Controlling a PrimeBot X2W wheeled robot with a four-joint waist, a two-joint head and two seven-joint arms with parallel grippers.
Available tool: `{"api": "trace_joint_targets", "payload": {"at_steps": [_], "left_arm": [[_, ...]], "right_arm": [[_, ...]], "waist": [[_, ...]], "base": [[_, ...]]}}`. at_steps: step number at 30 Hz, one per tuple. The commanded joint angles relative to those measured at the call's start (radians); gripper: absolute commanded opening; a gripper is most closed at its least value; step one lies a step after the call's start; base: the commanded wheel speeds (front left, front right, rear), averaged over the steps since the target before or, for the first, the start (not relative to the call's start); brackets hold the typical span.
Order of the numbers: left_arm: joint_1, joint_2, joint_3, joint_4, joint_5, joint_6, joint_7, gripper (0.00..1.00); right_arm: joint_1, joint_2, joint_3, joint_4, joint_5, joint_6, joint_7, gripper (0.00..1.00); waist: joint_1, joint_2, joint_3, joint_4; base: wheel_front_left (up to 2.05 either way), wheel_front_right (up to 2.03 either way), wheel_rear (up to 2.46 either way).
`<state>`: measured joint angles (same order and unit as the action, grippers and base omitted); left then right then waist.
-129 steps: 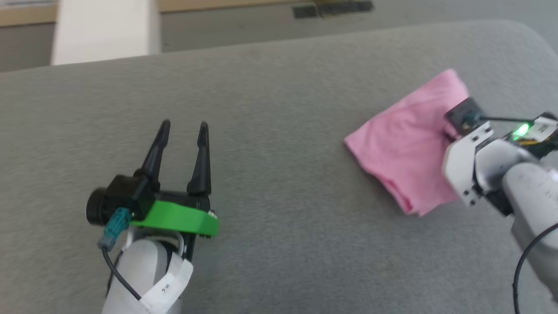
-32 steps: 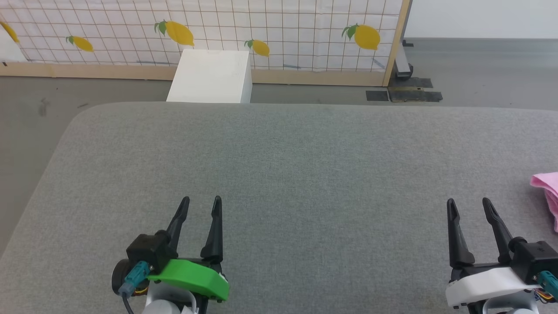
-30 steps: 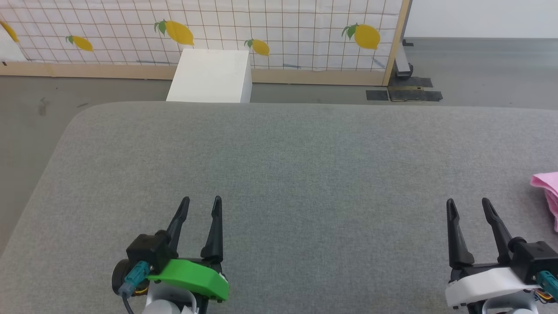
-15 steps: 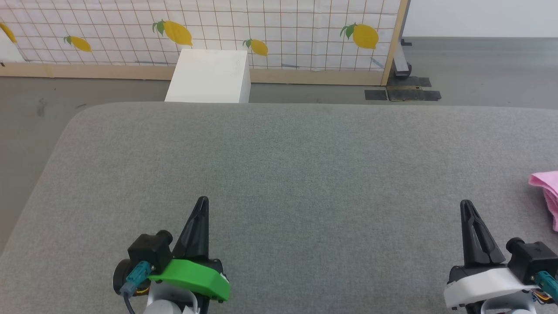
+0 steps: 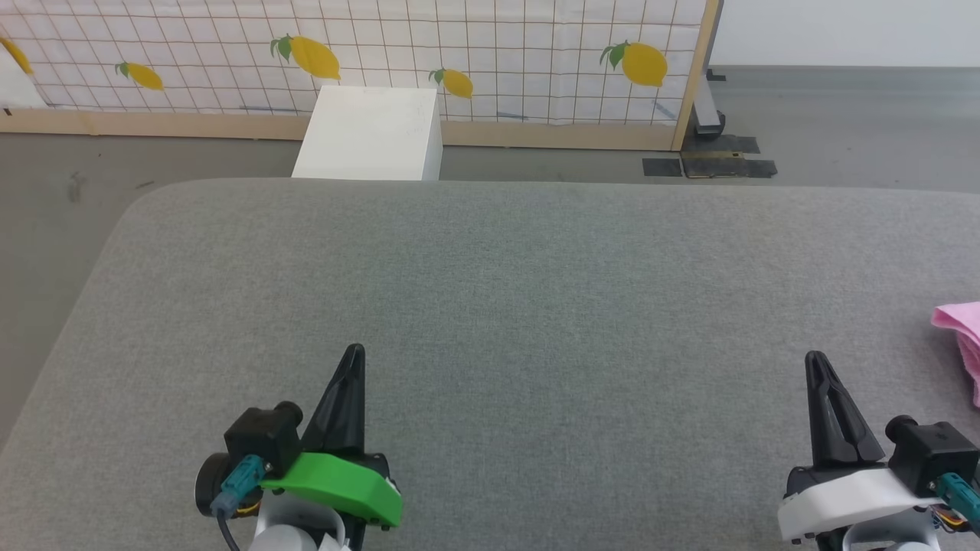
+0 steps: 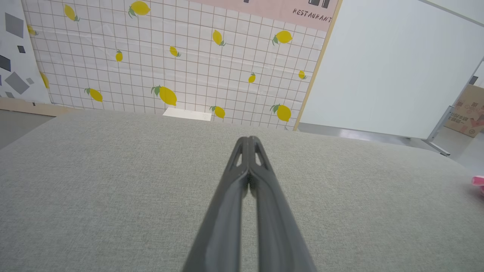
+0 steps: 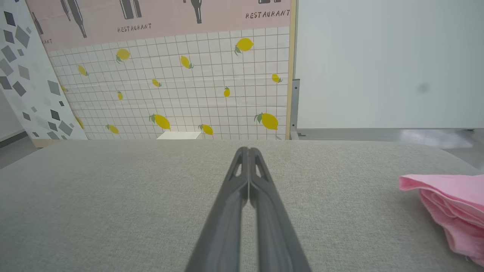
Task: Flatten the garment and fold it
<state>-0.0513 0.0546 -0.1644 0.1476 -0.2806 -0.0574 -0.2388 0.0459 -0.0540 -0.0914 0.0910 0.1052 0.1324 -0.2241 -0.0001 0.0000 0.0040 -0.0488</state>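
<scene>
Pink garment bunched in layers at right edge of grey padded table, right of right gripper. Left gripper, right gripper both clenched, empty. Fabric likely light, floppy; pinch outer corner.

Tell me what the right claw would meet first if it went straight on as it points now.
The way looks free: the right claw points over the grey padded surface toward the lemon-print panel far beyond. The garment lies to its right, outside that line. Its height is unclear.
</scene>
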Motion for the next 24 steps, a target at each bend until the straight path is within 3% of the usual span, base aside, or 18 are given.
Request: {"api": "trace_joint_targets", "payload": {"at_steps": [1, 24], "left_arm": [[0.005, 0.0, 0.008, -0.008, 0.012, 0.005, 0.006, 0.0], [0.014, -0.001, 0.039, -0.036, 0.066, 0.016, 0.052, 0.0]], "right_arm": [[-0.004, 0.0, 0.005, -0.006, -0.008, 0.0, 0.008, 0.0], [-0.012, 0.001, 0.022, -0.023, -0.028, 0.0, 0.051, 0.0]], "waist": [[0.0001, 0.0, 0.0, 0.001], [0.0001, 0.0, -0.001, 0.01]], "base": [[0.0, 0.0, 0.0], [0.0, 0.0, 0.0]]}}
